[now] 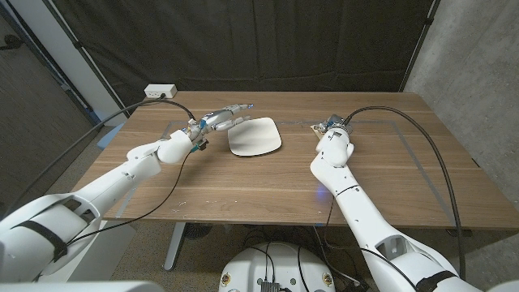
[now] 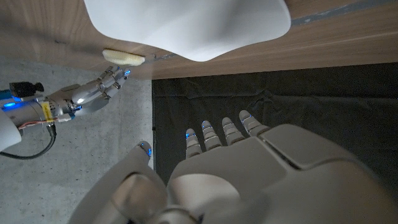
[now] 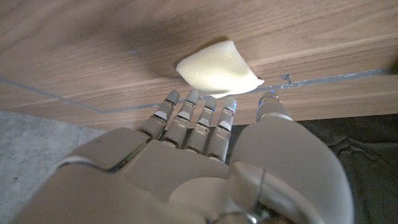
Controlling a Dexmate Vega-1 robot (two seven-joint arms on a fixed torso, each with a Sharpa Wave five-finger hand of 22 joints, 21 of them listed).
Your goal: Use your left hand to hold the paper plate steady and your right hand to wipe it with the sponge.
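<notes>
Having let go of the sponge (image 3: 219, 68), my right hand (image 3: 205, 168) holds nothing, fingers extended just short. My left hand (image 1: 220, 120), fingers apart, hovers beside the paper plate (image 1: 255, 136). Next: move right hand away from sponge.

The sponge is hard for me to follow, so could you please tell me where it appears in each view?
Head view: sponge on the table, just beyond the right hand.
Left wrist view: sponge beside the paper plate.
Right wrist view: sponge just past the fingers.
Shared landmark: the blue tape line by the sponge.
</notes>
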